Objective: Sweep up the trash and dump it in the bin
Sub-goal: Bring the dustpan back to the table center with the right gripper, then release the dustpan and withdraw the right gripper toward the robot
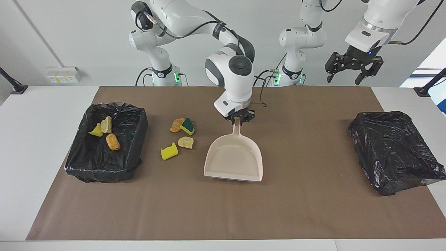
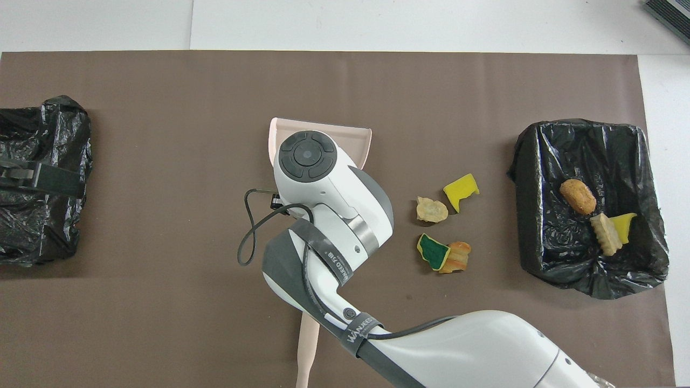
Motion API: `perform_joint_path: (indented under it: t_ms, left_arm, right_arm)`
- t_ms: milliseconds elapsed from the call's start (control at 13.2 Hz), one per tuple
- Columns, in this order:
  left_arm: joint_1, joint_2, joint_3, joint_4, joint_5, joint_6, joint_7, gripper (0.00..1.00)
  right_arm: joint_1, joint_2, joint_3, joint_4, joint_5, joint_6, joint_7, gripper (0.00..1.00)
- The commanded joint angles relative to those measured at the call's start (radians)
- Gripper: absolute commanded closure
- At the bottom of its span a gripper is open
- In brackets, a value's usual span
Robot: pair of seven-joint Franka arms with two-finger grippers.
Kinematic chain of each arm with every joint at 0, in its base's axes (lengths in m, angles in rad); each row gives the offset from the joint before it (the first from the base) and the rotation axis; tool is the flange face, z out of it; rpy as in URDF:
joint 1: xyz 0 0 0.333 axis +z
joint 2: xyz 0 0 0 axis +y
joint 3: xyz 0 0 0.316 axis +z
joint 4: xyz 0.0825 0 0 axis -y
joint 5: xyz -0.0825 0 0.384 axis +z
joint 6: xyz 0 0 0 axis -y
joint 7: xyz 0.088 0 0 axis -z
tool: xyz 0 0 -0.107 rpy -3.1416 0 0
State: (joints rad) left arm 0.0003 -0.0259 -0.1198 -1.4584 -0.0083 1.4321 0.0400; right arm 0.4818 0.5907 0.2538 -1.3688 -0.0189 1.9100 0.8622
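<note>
My right gripper (image 1: 238,119) is shut on the handle tip of the beige dustpan (image 1: 234,161), which is held up above the brown mat with nothing in it. In the overhead view the right arm covers most of the dustpan (image 2: 360,141). Beside the pan, toward the right arm's end, several trash pieces lie on the mat: an orange lump (image 1: 176,124), a green-topped sponge (image 1: 187,126), a tan lump (image 1: 185,142) and a yellow sponge chunk (image 1: 169,151). The black-lined bin (image 1: 104,172) holds three more pieces (image 1: 112,141). My left gripper (image 1: 345,81) waits open, raised over the left arm's end.
A black plastic-covered bundle (image 1: 393,150) sits at the left arm's end of the mat. A beige handle (image 2: 306,350) lies nearer to the robots than the dustpan, its other end hidden under the right arm. A thin cable (image 2: 248,237) loops beside the right wrist.
</note>
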Motion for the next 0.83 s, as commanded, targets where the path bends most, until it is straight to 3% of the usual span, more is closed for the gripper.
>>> perform_joint_path:
  t_ms: [0,227,756]
  left_arm:
    - [-0.098,0.000,0.118,0.016,-0.005,-0.032,0.015,0.00]
    - [-0.131,-0.002,0.167,0.016,-0.012,-0.032,0.044,0.00]
    - [-0.120,-0.017,0.164,0.006,-0.016,-0.030,0.047,0.00]
  right_arm:
    - [-0.012,-0.002,0.004,-0.049,-0.001,0.047,-0.092,1.00]
    - [-0.026,-0.002,0.002,-0.059,-0.004,0.047,-0.172,1.00]
    - [-0.028,-0.002,0.004,-0.065,0.016,0.083,-0.098,1.00]
